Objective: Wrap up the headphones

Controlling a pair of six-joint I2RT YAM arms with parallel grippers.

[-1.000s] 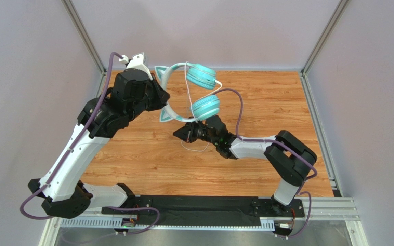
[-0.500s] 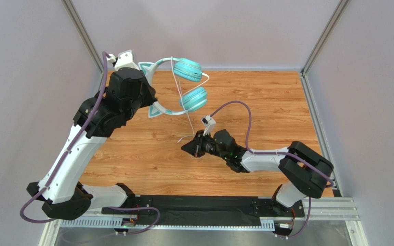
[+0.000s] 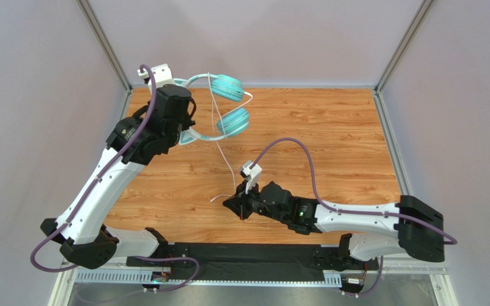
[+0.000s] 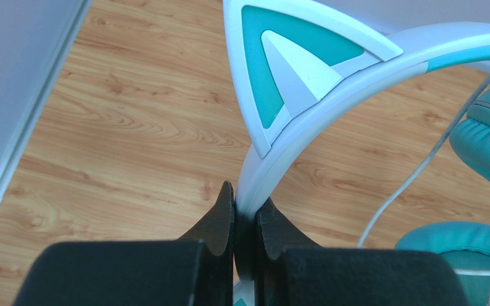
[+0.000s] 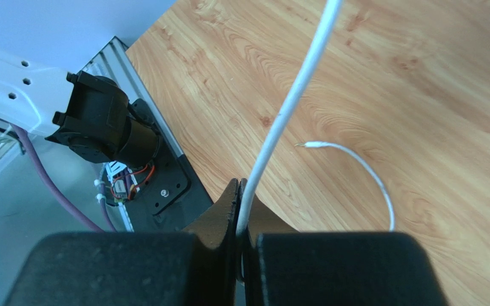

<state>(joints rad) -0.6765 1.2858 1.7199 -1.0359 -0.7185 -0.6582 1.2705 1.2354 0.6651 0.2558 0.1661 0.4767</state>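
left gripper (image 4: 245, 213) pinching the headband of the headphones (image 3: 228, 87), arm raised, upper left | right gripper (image 5: 241, 217) pinching white cable (image 5: 290, 105), arm stretched low, lower centre

Wood-grain tabletop (image 3: 343, 140), pale grey walls (image 3: 30, 95), aluminium corner posts (image 3: 104, 44), black mounting rail (image 3: 254, 255) at near edge.

The right tool (image 5: 240, 189) has pulled the cable (image 5: 292, 95) away from the headphones (image 3: 229, 87).

Lab enclosure: grey walls (image 3: 30, 95), aluminium frame (image 3: 104, 44), wood tabletop (image 3: 343, 140).
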